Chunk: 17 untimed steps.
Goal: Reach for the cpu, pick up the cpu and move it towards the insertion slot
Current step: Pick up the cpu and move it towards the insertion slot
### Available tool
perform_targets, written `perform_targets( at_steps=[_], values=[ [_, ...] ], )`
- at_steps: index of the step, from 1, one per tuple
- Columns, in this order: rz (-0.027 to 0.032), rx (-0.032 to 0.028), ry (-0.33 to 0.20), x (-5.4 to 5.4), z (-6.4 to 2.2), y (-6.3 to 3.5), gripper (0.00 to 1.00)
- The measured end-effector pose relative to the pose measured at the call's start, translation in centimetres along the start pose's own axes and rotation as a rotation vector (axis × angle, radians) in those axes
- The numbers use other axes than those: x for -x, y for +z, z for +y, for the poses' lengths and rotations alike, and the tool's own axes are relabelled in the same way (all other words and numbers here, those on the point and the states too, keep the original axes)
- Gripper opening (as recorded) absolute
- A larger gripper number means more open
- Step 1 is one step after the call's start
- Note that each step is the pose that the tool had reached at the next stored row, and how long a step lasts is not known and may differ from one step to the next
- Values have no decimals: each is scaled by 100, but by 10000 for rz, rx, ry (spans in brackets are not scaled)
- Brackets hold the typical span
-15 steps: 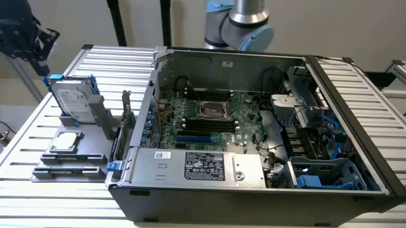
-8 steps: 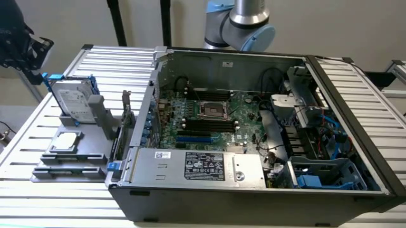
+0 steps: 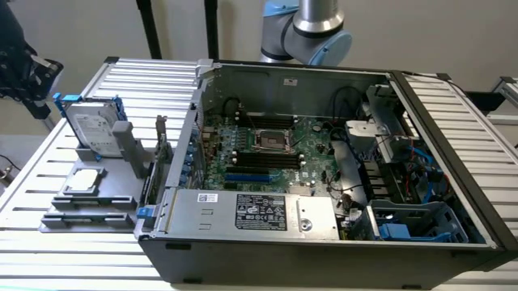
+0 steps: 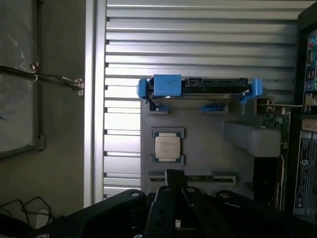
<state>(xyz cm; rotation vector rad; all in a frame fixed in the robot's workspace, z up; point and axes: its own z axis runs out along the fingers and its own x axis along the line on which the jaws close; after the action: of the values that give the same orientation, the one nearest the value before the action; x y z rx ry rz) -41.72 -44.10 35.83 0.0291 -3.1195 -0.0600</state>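
Looking across the exterior view from its left, I see a plain pale wall (image 3: 81, 30) behind a slatted metal table (image 3: 145, 73) that spans the whole scene. A grey fixture (image 3: 89, 215) sits on the slats toward that left side. The hard drive (image 3: 91, 130) stands on edge in it, in blue brackets. The cpu (image 3: 84, 180) lies just in front of the drive, flat in its own shallow seat with the silver face up.

The chip is square, so it has no real long axis. Its edges run parallel to the fixture's edges. The print on its face is too small for me to read.

Further toward the exterior view's right is the open computer case (image 3: 324, 254), lying on its side. The insertion slot (image 3: 271, 140) sits near the middle of the motherboard, well apart from the cpu. The arm (image 3: 312, 27) rises behind the case.

In the wrist view, bare floor (image 4: 59, 148) gives way to the table (image 4: 198, 44), then the fixture (image 4: 208, 148). The cpu (image 4: 167, 147) sits between the hard drive (image 4: 198, 89) and the gripper (image 4: 176, 181). The gripper hangs clear of the chip and holds nothing. It is pressed together.
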Motion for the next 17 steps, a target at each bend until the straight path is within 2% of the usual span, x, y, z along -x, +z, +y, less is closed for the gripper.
perform_targets(
  at_steps=[5, 7, 8, 11, 12, 14, 15, 16, 17],
  values=[
    [4, -2, 1, 0, -1, 1, 12],
    [3, -2, 0, 0, -1, 1, 24],
    [2, -1, -1, -1, -1, 2, 24],
    [1, -1, -11, -12, -1, 3, 42],
    [3, -2, -23, -17, -1, 3, 42],
    [3, -2, -61, -25, -1, 10, 53],
    [5, -4, -84, -28, -1, 16, 53],
    [7, -8, -113, -30, -2, 26, 60],
    [4, -10, -153, -32, -2, 41, 60]
  ],
)
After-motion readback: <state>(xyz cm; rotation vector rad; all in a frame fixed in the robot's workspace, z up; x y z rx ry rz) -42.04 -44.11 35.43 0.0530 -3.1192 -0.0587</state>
